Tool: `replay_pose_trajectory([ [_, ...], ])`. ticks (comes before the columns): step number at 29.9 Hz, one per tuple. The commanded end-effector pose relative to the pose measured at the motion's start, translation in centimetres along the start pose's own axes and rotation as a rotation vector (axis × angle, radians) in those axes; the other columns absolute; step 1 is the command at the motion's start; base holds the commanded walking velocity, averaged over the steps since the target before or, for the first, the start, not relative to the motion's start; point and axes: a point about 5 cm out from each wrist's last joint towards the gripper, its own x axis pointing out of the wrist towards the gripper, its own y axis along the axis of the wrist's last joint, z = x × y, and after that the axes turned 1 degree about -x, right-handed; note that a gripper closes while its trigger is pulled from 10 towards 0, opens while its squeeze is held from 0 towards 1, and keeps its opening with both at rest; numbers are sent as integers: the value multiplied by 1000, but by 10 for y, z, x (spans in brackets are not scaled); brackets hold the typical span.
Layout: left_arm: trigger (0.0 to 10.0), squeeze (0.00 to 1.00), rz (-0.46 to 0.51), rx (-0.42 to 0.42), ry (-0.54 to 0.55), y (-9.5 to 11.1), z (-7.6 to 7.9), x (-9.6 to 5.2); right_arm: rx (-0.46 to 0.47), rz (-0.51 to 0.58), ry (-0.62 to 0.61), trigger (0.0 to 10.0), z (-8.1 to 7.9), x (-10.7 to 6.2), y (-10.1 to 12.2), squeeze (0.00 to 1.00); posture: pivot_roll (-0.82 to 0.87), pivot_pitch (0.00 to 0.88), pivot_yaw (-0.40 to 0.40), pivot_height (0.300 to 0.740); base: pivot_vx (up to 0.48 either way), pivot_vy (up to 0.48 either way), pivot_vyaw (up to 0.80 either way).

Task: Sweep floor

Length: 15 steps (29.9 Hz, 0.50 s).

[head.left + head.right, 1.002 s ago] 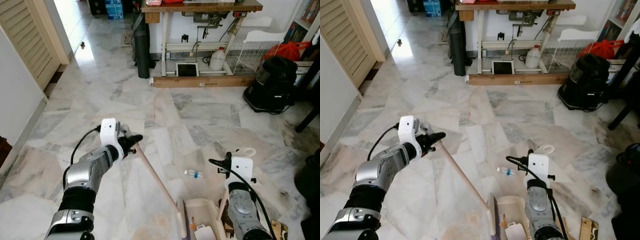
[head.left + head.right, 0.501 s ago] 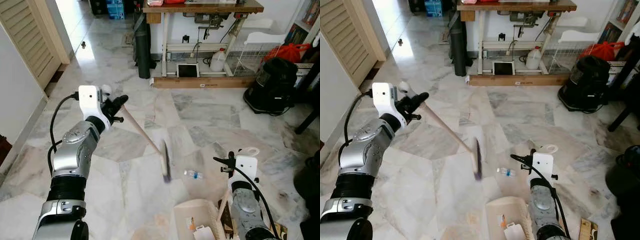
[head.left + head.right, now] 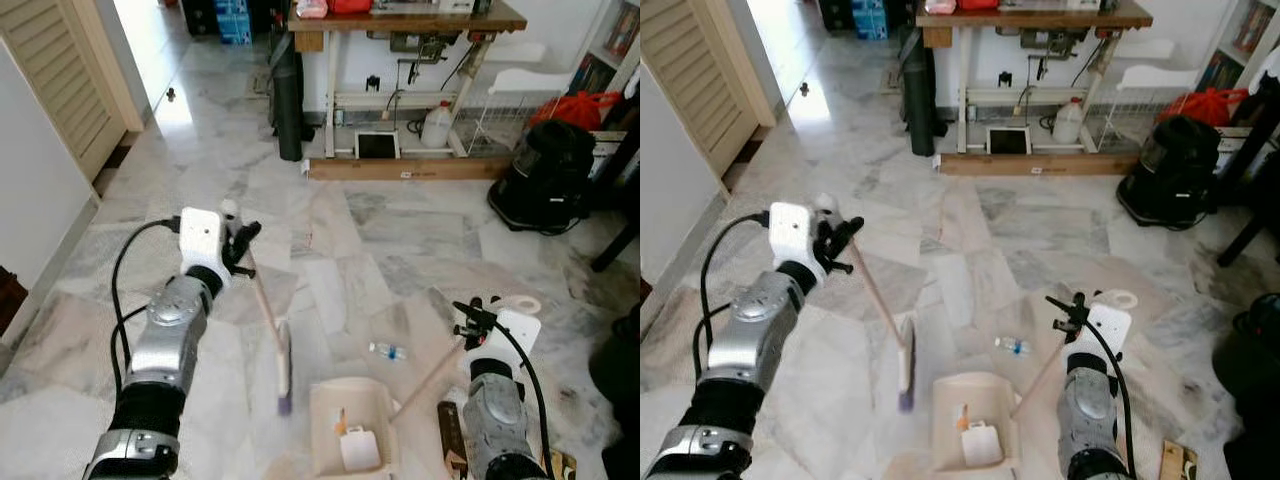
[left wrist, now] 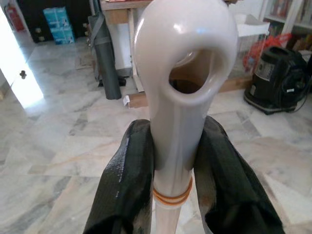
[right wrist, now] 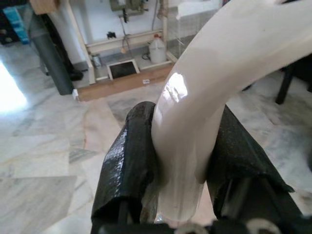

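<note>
Now left gripper (image 3: 240, 240) raised, jaws clamping broom (image 3: 268, 322), right gripper (image 3: 470, 322) low, gripping dustpan (image 3: 348, 432) handle.

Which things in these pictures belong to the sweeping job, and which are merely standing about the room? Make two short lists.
Belonging to the job:
broom, held by the left gripper
dustpan, its handle in the right gripper
small bottle on the floor
scraps in the dustpan

Standing about:
black vacuum cleaner
wooden table
white jug
red bag
</note>
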Motion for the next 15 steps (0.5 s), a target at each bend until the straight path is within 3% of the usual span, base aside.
replay_pose_trajectory([
  [1, 10000, 0, 50, 31, -9, 4, 4, 0, 8, 79, 9, 10000, -1, 5, 14, 0, -42, 0, -9, 740, 0, 0, 0],
  [10, 10000, 0, 33, 55, -35, -18, 18, -9, 5, 120, 19, 10000, 1, 5, 20, 0, -47, 0, -2, 740, 0, 0, 0],
  [15, 10000, 0, 44, 30, 20, -28, 20, -12, 34, 143, -5, 10000, 3, 12, 29, 0, -50, 0, -2, 740, 0, 0, 0],
])
